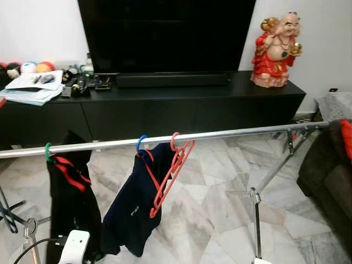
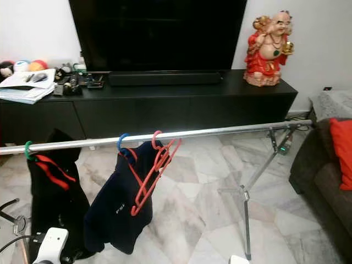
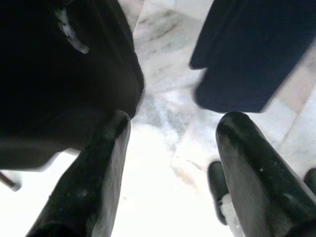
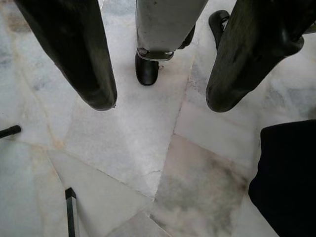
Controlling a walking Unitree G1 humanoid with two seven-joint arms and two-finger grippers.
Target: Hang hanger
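A single red hanger hangs empty by its hook from the silver rail (image 1: 231, 133) of a drying rack, just right of a navy shirt (image 1: 133, 209) on a blue-hooked hanger and well right of a black garment (image 1: 69, 192) on a green hook. Behind stands a black TV console (image 1: 165, 104) with a red figurine (image 1: 276, 49). The left gripper (image 3: 170, 128) points at the marble floor (image 4: 138, 138), fingers spread wide and empty; the right gripper (image 4: 160, 101) is likewise wide and empty above the tiles.
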